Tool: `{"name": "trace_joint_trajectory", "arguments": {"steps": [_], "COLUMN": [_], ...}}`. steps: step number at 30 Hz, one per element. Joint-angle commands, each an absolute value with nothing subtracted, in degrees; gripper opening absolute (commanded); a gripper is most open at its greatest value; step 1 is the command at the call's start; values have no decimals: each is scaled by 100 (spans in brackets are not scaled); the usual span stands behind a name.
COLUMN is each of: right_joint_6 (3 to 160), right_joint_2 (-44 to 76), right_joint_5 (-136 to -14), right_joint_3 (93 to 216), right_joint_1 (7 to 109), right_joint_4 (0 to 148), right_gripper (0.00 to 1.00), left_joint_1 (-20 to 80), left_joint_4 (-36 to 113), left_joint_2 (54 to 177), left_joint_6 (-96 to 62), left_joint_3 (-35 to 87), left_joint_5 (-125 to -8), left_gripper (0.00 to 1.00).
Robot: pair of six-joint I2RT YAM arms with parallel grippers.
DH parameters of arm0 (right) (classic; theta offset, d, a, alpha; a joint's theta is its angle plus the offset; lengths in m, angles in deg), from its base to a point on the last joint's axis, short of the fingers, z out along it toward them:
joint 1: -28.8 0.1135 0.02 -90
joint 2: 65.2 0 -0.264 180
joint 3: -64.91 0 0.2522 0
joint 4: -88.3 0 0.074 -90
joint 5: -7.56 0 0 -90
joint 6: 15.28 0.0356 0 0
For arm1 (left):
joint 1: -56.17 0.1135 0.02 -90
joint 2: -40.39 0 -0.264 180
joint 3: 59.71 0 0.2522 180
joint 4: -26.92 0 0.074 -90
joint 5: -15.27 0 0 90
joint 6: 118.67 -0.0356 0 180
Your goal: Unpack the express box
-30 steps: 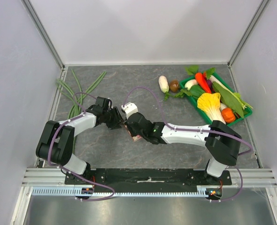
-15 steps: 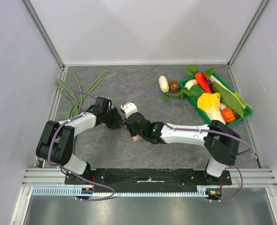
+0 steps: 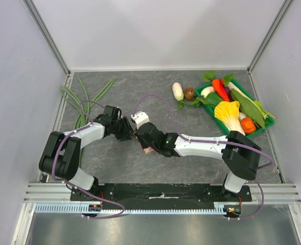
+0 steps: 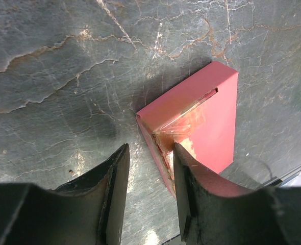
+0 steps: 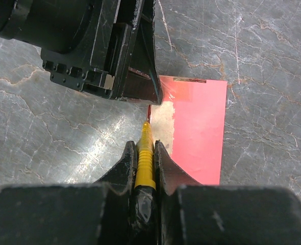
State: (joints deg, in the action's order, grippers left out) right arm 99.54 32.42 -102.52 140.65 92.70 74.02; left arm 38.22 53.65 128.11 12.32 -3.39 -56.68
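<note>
The express box is pink-red and lies flat on the dark stone table, with torn clear tape at its near corner. In the top view only a sliver of the box shows between the two wrists. My left gripper is open and straddles the box's taped edge, its right finger over the box top. My right gripper is shut on the yellow utility knife. The knife's blade tip touches the box at its taped left edge, right under the left gripper.
A green tray of vegetables stands at the back right. A white radish and a brown mushroom lie beside it. Long green beans lie at the back left. Walls close in on three sides.
</note>
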Motion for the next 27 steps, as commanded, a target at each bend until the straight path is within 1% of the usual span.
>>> {"name": "trace_joint_trajectory", "arguments": {"steps": [1, 8, 22, 27], "right_joint_6": [9916, 9881, 9942, 10003], "right_joint_2": [3025, 2954, 3218, 3157], "right_joint_5": [-10503, -10547, -10301, -10213], "right_joint_3": [14266, 14248, 14283, 14231], "right_joint_1": [9288, 9279, 9288, 9288], "right_joint_4": [7506, 7506, 7471, 7252], "right_gripper": [0, 0, 0, 0], "left_joint_1": [3833, 3833, 3833, 3833], "left_joint_4": [5343, 5360, 5386, 5413], "left_joint_2": [12749, 12767, 12776, 12811], "left_joint_6": [1018, 1018, 1018, 1044], "left_joint_3": [-341, -341, -333, -324], "left_joint_5": [-5767, -5794, -5803, -5855], "left_gripper": [45, 45, 45, 45]}}
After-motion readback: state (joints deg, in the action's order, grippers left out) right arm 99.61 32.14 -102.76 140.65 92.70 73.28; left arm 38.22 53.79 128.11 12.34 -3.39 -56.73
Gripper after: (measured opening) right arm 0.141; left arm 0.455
